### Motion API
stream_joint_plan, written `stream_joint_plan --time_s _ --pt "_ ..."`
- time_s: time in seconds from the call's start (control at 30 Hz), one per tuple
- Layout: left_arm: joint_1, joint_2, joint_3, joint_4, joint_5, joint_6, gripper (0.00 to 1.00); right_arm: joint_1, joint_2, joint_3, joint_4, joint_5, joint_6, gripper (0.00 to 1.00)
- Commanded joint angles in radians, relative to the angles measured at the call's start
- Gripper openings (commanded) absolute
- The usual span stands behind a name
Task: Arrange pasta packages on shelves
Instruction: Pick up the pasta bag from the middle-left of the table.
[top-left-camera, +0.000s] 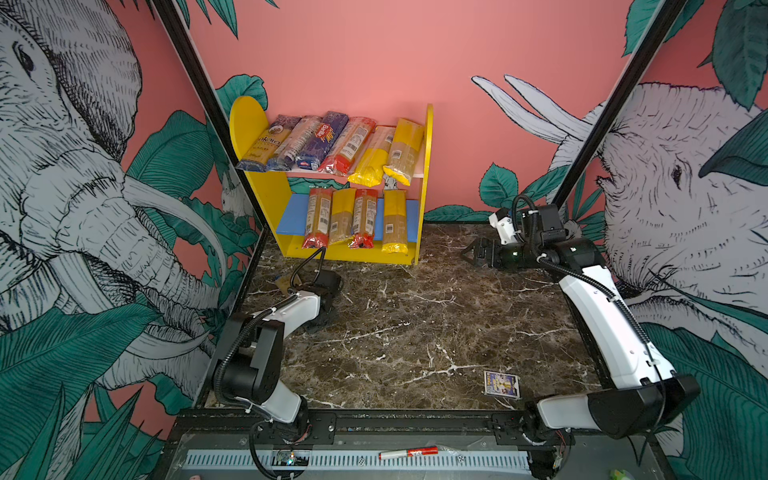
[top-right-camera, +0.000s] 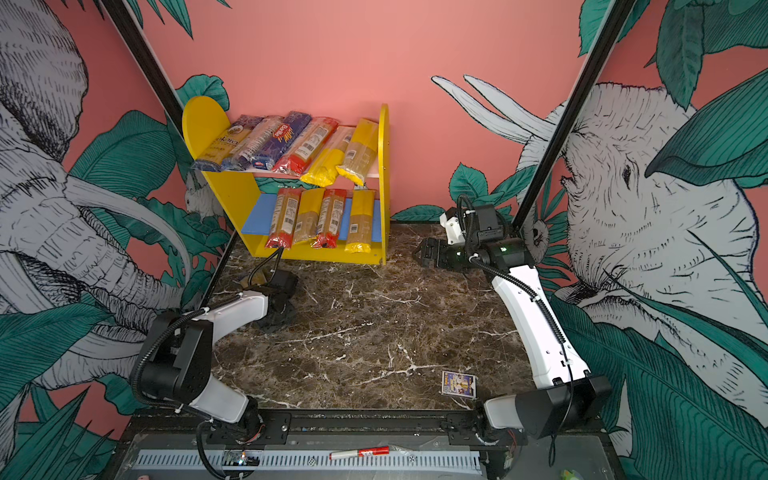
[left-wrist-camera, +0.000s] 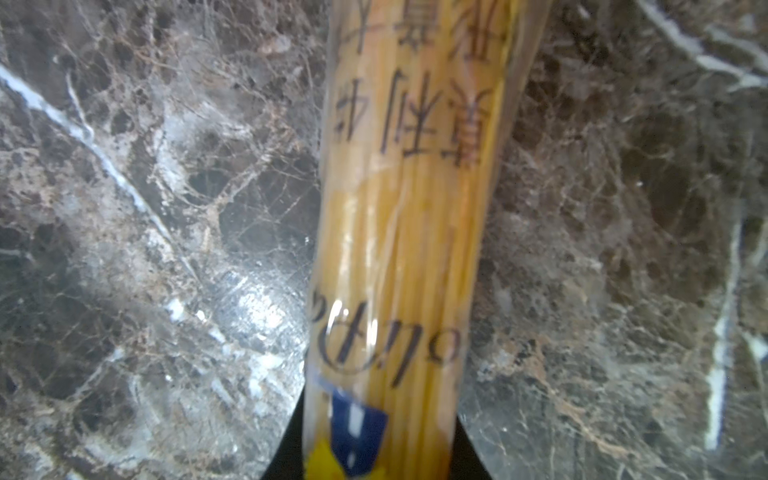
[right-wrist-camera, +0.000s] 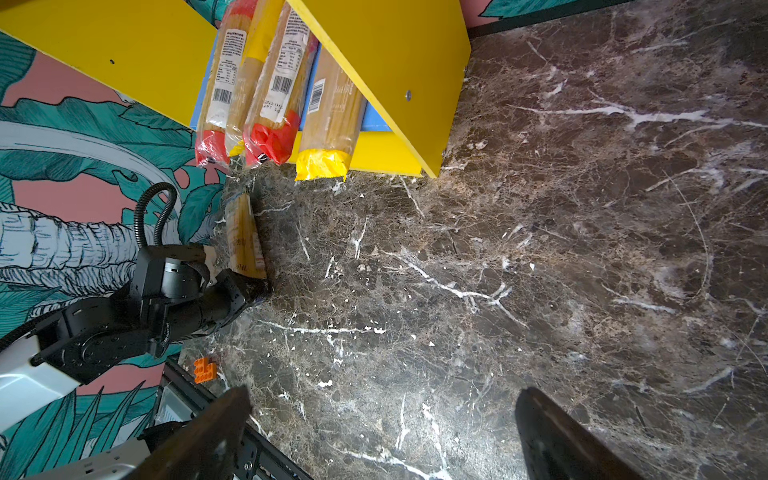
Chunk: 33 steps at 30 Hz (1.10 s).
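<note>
Left gripper (right-wrist-camera: 253, 286) clamped on near end of pasta packet (left-wrist-camera: 399, 232); packet lay on tabletop (right-wrist-camera: 540, 249). Long axis ran straight ahead from jaws toward shelves (top-left-camera: 266, 124), near beyond far end. Right gripper (right-wrist-camera: 384, 399) agape, empty, well apart to side; left one nearer.

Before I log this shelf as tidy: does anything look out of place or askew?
One spaghetti packet lies on the table, off the shelves, in the left gripper. Two yellow packets overhang the upper board, tilted. A card box lies alone near the front.
</note>
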Motion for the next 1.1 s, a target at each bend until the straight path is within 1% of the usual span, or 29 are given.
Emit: stream_joint_plan --time_s 0.0,0.13,0.27,0.57,0.73,0.87,1.07 --pt "0.004 -0.042 -0.075 -0.064 0.060 -0.015 0.00 -0.006 -0.012 0.015 0.001 -0.010 -0.016 0.99" --pt "0.004 -0.173 -0.098 -0.097 0.018 0.008 0.00 -0.007 -0.010 0.014 0.003 -0.032 -0.023 0.99" --pt "0.004 -0.266 -0.073 -0.123 -0.026 0.068 0.00 -0.006 -0.006 0.027 -0.001 -0.053 -0.033 0.99" --pt "0.004 -0.312 0.002 -0.085 -0.085 0.239 0.00 -0.007 -0.012 0.016 0.011 -0.070 -0.029 0.99" --pt "0.004 -0.330 0.050 -0.100 -0.115 0.308 0.00 -0.007 -0.021 0.015 0.013 -0.066 -0.028 0.99" --pt "0.004 -0.371 0.063 -0.107 -0.143 0.345 0.00 -0.007 -0.017 0.017 0.017 -0.064 -0.027 0.99" --pt "0.004 -0.433 0.087 -0.162 -0.158 0.354 0.00 -0.006 -0.004 0.031 0.023 -0.071 -0.027 0.99"
